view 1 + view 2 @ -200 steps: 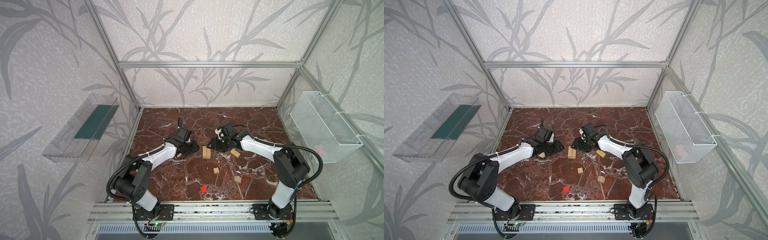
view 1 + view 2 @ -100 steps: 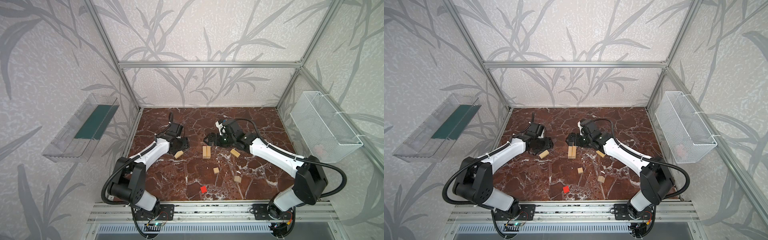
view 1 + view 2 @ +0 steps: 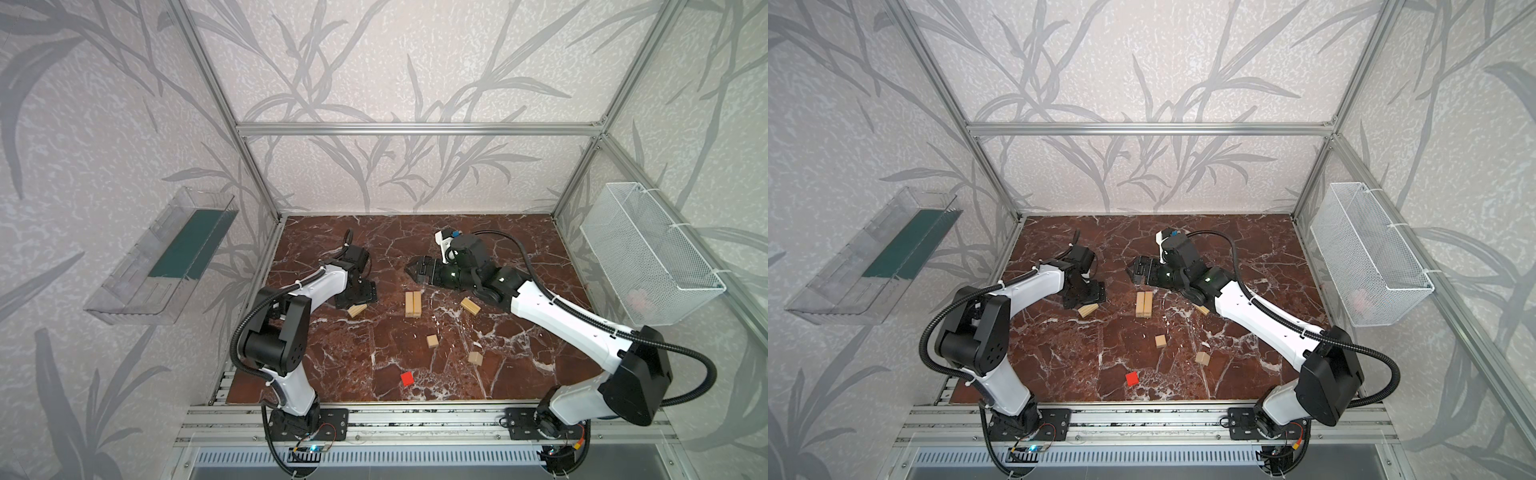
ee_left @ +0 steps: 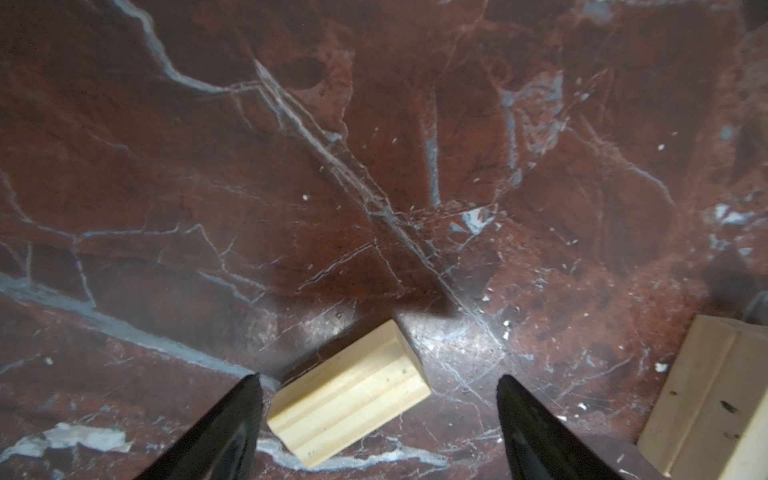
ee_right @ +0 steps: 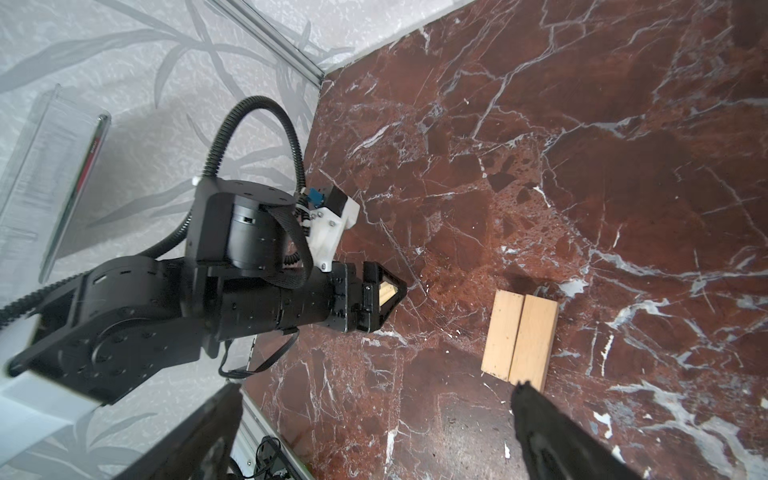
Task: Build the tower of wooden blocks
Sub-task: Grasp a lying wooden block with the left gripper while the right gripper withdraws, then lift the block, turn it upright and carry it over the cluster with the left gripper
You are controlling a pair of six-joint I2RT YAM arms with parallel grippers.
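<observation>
Two pale wood blocks (image 3: pixel 413 303) (image 3: pixel 1144 304) (image 5: pixel 519 338) lie side by side mid-table, the only paired layer of the tower. Another bar (image 3: pixel 357 310) (image 3: pixel 1088 310) (image 4: pixel 349 392) lies flat between the spread fingers of my open left gripper (image 3: pixel 358 294) (image 4: pixel 378 379), close to one finger. My right gripper (image 3: pixel 415 270) (image 3: pixel 1138 272) (image 5: pixel 378 388) hangs open and empty just behind the pair. A third bar (image 3: pixel 470 306) lies under the right arm. Two small cubes (image 3: pixel 432 341) (image 3: pixel 475 358) and a red cube (image 3: pixel 407 378) sit nearer the front.
A white wire basket (image 3: pixel 648 257) hangs on the right wall and a clear shelf (image 3: pixel 166 257) on the left wall. Metal frame posts line the marble table (image 3: pixel 519 249), with a rail (image 3: pixel 415 419) along its front edge.
Both grippers have opened wide. The left gripper drew back leftward from the pair, the loose bar staying on the table. The right arm swung outward and its gripper shifted slightly back.
</observation>
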